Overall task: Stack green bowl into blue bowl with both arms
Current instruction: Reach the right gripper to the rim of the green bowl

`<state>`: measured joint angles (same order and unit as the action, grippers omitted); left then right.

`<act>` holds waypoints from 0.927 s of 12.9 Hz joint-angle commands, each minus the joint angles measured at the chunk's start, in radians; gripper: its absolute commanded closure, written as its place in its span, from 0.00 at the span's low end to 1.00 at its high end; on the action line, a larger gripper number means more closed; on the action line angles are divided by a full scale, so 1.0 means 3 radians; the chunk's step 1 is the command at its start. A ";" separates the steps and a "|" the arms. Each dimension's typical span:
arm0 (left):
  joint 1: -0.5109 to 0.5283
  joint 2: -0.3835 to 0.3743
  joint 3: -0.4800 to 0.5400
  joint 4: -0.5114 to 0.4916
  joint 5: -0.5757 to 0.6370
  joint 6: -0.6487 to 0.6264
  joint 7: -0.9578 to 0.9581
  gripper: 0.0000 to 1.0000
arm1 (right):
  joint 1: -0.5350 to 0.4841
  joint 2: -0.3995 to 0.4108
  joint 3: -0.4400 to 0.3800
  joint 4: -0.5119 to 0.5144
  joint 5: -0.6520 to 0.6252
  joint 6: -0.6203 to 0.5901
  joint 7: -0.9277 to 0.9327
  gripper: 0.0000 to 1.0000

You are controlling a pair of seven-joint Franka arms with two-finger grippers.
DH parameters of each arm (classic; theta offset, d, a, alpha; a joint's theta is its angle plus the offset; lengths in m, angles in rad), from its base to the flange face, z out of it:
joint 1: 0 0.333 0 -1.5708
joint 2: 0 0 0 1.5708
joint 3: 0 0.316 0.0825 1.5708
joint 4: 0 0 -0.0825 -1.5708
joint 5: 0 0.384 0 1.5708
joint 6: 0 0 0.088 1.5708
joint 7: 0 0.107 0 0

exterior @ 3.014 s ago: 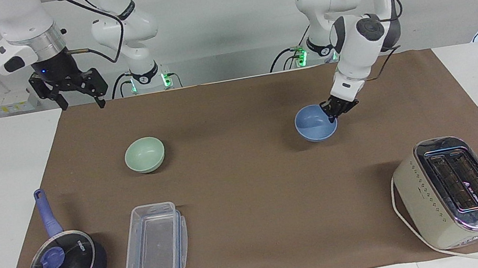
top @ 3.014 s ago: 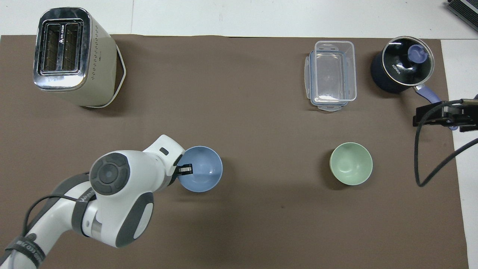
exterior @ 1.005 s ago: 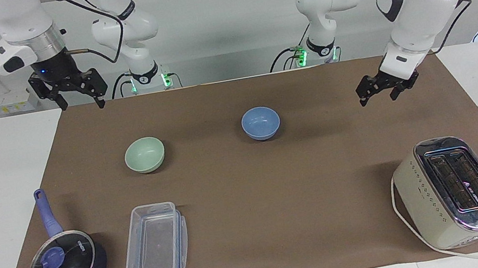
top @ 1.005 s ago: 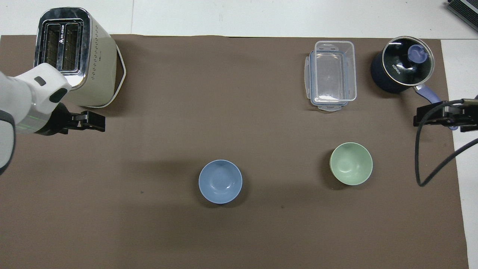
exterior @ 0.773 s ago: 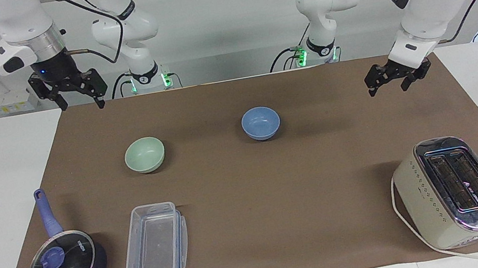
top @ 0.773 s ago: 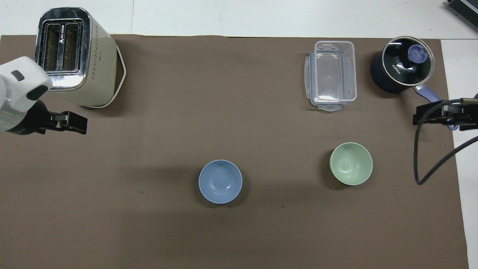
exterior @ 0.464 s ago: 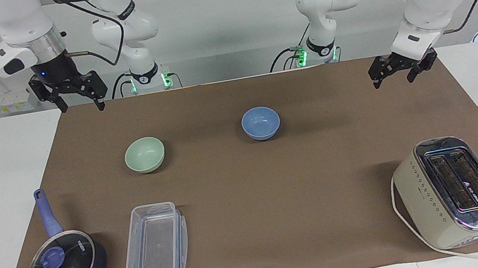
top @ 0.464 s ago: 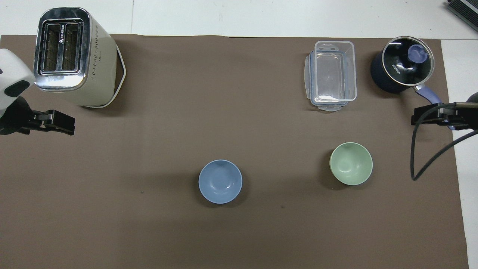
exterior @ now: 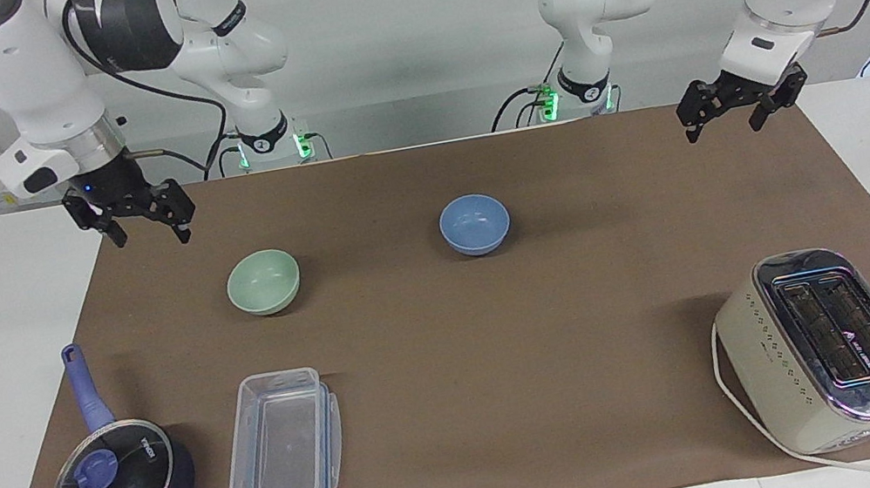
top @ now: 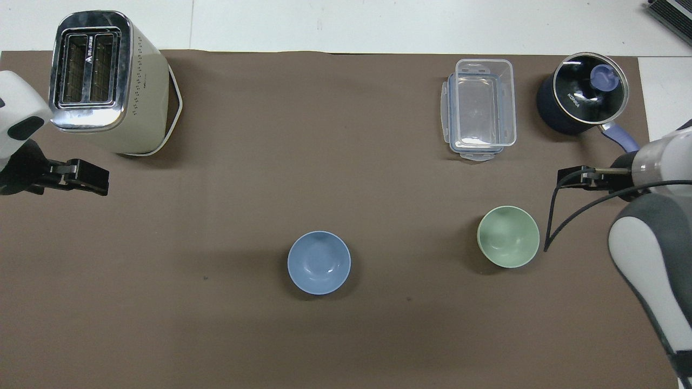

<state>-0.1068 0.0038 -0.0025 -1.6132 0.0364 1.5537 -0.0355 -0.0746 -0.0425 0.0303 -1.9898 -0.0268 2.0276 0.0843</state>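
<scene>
Jaws spread and empty, the right gripper hangs over the brown mat at about ten o'clock from the green bowl, seemingly poised for the pick-up, while the left gripper, equally unclenched, waits over the mat's opposite corner. The blue bowl sits upright mid-mat, at three o'clock from the green one in the facing view, apparently placed within reach for stacking.

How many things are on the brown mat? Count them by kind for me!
Bowls: 2, the green bowl and the blue bowl
Pots with a lid: 1
Clear plastic boxes: 1
Toasters: 1
Total: 5
</scene>
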 commanded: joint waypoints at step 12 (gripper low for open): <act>0.0024 0.0018 -0.0022 0.0049 0.0057 -0.0071 0.0011 0.00 | -0.0058 0.0228 0.0027 -0.1068 0.0120 0.1044 -0.0700 0.00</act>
<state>-0.1068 0.0038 -0.0025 -1.6132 0.0364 1.5537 -0.0355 -0.0856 0.0125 0.0358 -2.3037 -0.0178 2.3228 -0.0767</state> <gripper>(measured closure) 0.000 0.000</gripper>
